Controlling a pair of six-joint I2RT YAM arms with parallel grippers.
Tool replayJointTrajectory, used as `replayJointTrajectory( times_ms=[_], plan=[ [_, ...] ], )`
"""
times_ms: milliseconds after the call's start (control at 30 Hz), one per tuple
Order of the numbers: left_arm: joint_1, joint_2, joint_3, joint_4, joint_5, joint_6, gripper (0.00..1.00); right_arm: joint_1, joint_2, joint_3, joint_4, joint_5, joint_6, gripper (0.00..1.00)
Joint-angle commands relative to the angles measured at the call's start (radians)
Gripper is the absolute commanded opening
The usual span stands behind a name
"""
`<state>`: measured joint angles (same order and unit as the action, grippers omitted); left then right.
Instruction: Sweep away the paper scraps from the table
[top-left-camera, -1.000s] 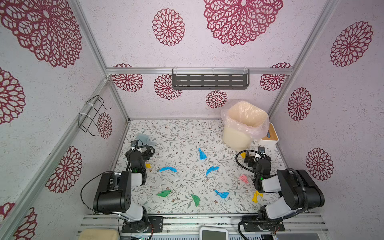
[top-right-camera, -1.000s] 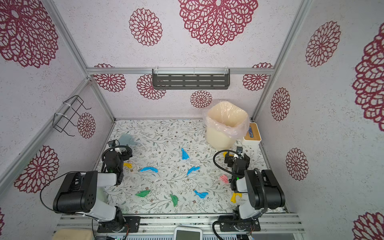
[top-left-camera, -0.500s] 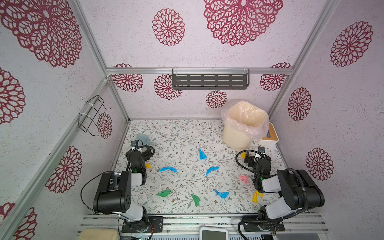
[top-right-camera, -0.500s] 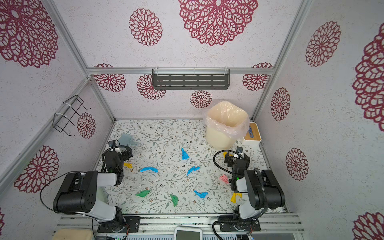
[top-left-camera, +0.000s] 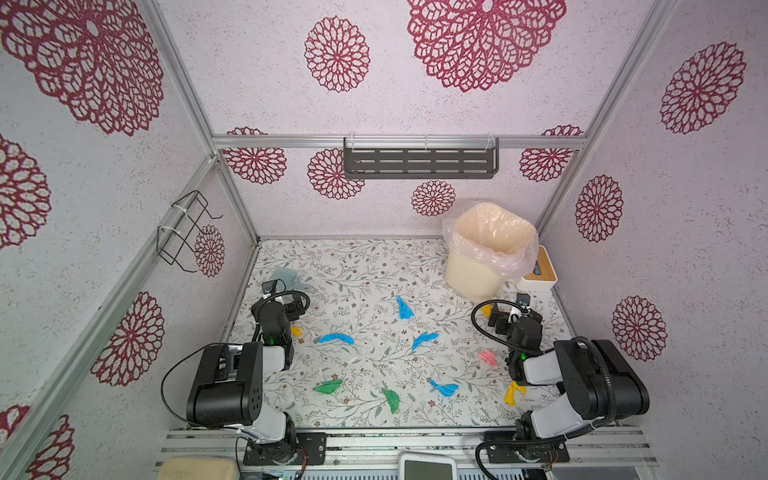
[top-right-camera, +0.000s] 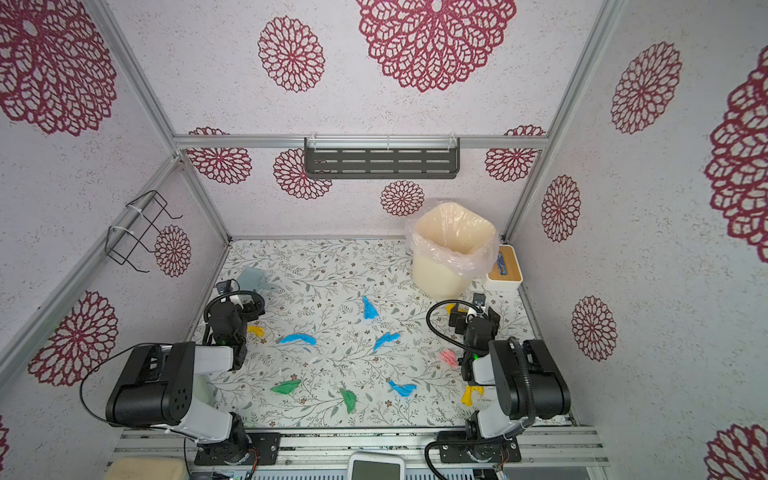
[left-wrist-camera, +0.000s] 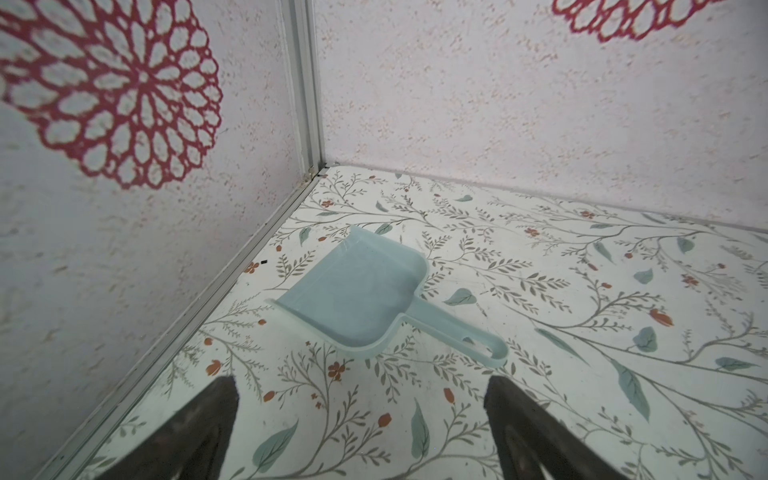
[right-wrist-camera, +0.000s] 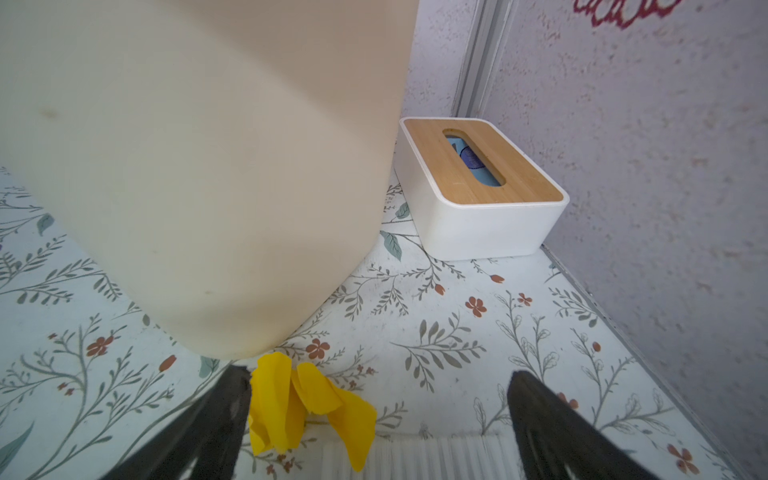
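Both top views: paper scraps (top-left-camera: 336, 338) strewn across the table (top-left-camera: 365, 266); only wrist views resolve left gripper (left-wrist-camera: 360, 382) and right gripper (right-wrist-camera: 380, 374) jaws, both apart.

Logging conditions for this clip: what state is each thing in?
Left gripper: jaws open, empty.
Right gripper: jaws open, empty.
Pale blue plastic dustpan: flat, empty, untouched.
Cream plastic bin with clear liner: upright, uncovered.
White box with slotted wooden lid: lid on.
Coloured paper scraps: scattered on the floral table.

White walls (top-left-camera: 395, 112) with crimson medallions (top-left-camera: 337, 54); dark slotted shelf (top-left-camera: 419, 163) at back; wire rack (top-left-camera: 185, 232), apparently zip-tied
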<state>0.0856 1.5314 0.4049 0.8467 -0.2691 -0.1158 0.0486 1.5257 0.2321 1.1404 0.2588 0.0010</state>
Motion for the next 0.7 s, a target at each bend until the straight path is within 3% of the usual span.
replayJointTrajectory(
  times_ms=[0, 100, 267, 433, 667],
  plan=[
    [-0.020, -0.121, 0.092, -0.201, -0.061, 0.012, 0.97, -0.001, -0.148, 0.058, -0.135, 0.054, 0.030, 0.99],
    [-0.028, -0.209, 0.167, -0.378, -0.057, 0.024, 0.97, 0.000, -0.312, 0.161, -0.438, 0.095, 0.095, 0.99],
    [-0.046, -0.301, 0.303, -0.656, -0.004, 0.023, 0.97, 0.002, -0.491, 0.366, -0.912, 0.056, 0.196, 0.99],
    [-0.075, -0.330, 0.379, -0.786, 0.008, 0.009, 0.97, 0.005, -0.537, 0.591, -1.295, -0.005, 0.292, 0.99],
    [-0.101, -0.330, 0.451, -0.867, 0.057, -0.023, 0.97, 0.011, -0.509, 0.887, -1.615, -0.102, 0.351, 0.99]
  ],
)
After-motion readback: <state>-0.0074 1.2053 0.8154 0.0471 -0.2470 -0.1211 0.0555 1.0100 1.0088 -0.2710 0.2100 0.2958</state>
